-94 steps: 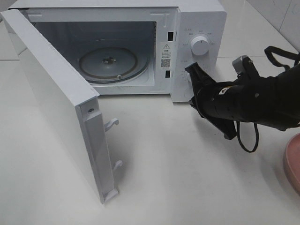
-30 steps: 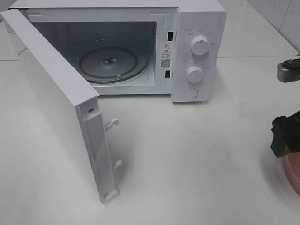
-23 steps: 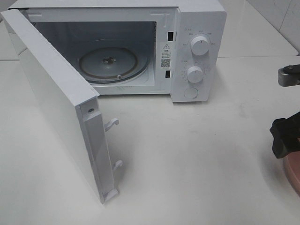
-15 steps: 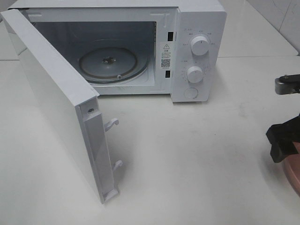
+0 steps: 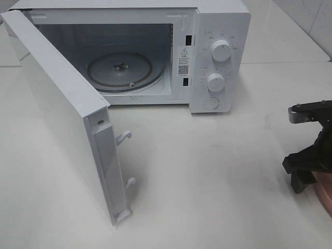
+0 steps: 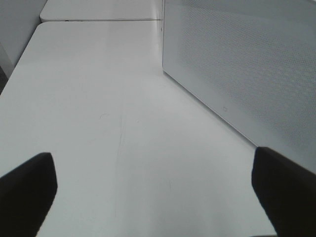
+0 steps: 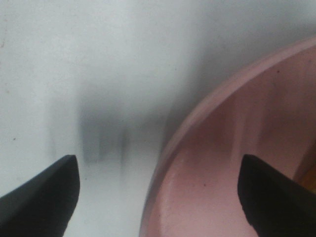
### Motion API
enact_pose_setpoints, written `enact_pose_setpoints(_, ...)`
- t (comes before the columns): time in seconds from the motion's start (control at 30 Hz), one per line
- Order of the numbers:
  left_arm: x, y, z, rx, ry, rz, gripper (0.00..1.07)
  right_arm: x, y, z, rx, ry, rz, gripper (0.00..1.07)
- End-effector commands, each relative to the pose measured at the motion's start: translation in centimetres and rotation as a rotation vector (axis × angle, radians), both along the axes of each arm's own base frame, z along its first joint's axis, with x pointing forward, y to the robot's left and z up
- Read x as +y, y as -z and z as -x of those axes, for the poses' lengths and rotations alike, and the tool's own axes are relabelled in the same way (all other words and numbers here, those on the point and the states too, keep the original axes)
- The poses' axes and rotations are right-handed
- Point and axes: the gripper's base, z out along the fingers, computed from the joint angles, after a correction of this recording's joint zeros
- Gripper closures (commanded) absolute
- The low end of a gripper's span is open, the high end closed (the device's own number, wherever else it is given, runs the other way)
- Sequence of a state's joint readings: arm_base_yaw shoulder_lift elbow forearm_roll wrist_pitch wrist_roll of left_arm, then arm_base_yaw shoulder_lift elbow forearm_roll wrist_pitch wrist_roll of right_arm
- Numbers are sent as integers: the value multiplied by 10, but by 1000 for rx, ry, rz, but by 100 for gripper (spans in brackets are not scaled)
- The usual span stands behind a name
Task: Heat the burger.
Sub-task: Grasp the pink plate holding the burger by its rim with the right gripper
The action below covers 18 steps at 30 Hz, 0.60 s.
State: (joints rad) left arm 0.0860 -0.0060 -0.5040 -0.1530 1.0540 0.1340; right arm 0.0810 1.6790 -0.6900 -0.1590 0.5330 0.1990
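Bright, even light from above; white table [image 5: 218, 171] nearly washed out, shadows faint. Right wrist view blurred throughout: grey smeared shadow ahead of the right fingers [image 7: 39, 197], pink plate [image 7: 207, 163] rim between them soft. Dark left fingers [image 6: 24, 192] defocused, table beyond them sharper.

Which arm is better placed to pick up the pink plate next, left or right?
Right, I'd say. The right gripper, open, straddles the rim of the pink plate. The left gripper, also open, faces the microwave door, with no plate in its view.
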Motion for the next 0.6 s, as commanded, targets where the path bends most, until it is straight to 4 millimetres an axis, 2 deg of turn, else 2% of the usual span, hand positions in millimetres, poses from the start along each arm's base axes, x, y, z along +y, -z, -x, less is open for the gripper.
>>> enact_pose_setpoints(0.03, 0, 0, 2, -28, -8, 4, 6, -3, 5, -2, -4, 11, 11, 25)
enact_pose_setpoints(0.23, 0, 0, 2, -28, -8, 4, 6, -4, 12, -3, 7, 7, 22, 27)
enact_pose_setpoints(0.4, 0, 0, 2, -28, -8, 4, 6, -4, 12, -4, -5, 5, 21, 33)
enact_pose_setpoints(0.6, 0, 0, 2, -28, -8, 4, 6, -4, 17, -3, 22, 6, 24, 34)
